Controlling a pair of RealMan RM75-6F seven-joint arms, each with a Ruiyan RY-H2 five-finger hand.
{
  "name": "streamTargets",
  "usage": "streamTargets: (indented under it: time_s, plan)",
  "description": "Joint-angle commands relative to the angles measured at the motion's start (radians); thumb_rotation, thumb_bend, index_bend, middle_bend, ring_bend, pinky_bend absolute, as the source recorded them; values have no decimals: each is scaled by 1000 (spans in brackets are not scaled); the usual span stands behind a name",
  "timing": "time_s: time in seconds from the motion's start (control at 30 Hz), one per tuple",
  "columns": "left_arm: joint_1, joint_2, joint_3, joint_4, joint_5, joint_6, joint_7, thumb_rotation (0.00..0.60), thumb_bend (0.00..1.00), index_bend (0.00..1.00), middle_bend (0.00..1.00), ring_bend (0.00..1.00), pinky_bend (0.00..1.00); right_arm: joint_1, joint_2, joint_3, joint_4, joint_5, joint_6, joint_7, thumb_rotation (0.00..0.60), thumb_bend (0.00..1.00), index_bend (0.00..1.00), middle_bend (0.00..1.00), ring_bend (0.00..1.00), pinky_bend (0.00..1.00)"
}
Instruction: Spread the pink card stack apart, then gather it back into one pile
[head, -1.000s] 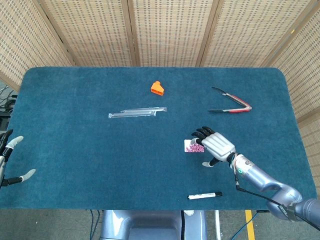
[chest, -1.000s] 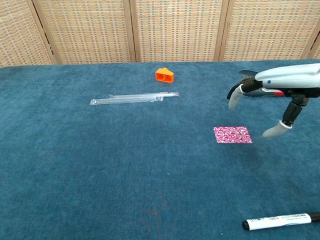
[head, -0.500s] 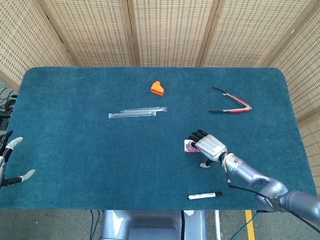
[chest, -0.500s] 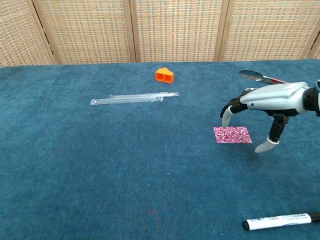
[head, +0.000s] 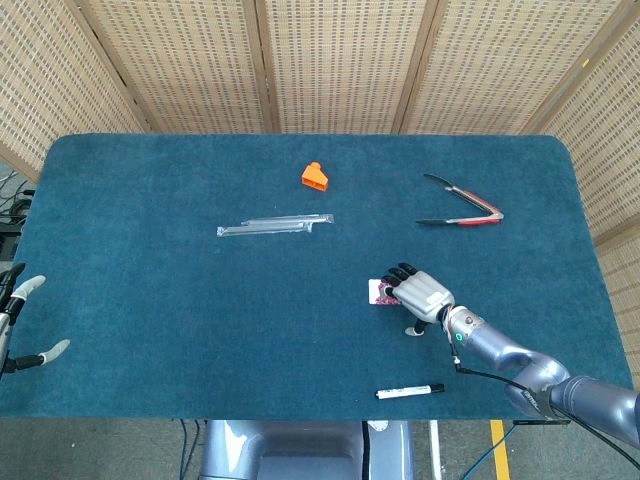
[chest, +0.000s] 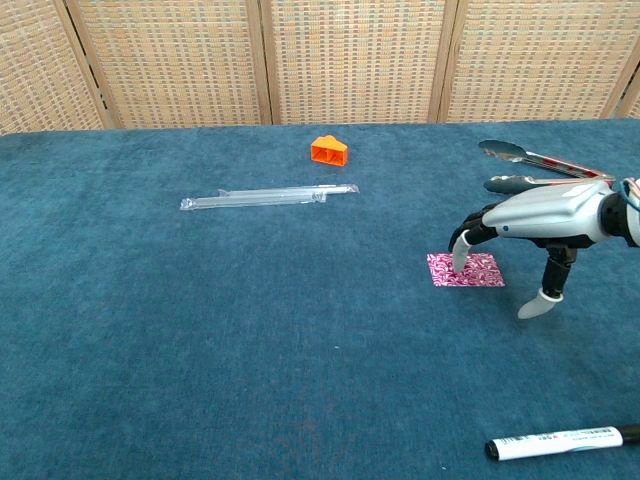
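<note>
A: Where is the pink card stack (chest: 465, 270) relative to the right hand (chest: 540, 215)?

B: Directly under its fingertips (chest: 459, 255). In the chest view the fingers curve down, spread apart, and their tips touch the stack's top near its left side, while the thumb points down to the cloth just right of the stack. In the head view the hand (head: 422, 293) covers only the right part of the stack (head: 381, 292).

A: Is it gripping the cards?

B: No, it holds nothing; the fingertips only rest on top.

A: How does the stack look?

B: 1 neat, flat pink rectangle with a white swirl pattern, edges aligned, lying on the blue table (chest: 250, 330) right of centre.

A: And the left hand (head: 22, 322)?

B: At the far left edge of the head view, fingers apart, holding nothing
</note>
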Motion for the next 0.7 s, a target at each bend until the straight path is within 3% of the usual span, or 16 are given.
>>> streamTargets:
  time_s: [0.03,0.7]
  plan:
    - [0,-1,0,1,0,0,0,430,100,147,0,0,0,2,-3,-8,6,0,-1,-2,600,234,247,139,0,0]
    - [4,-2,0,-5,2,8,10,430,100,151,0,0,0,1,23,-58,43,8,-14,-25,600,237,261,139,0,0]
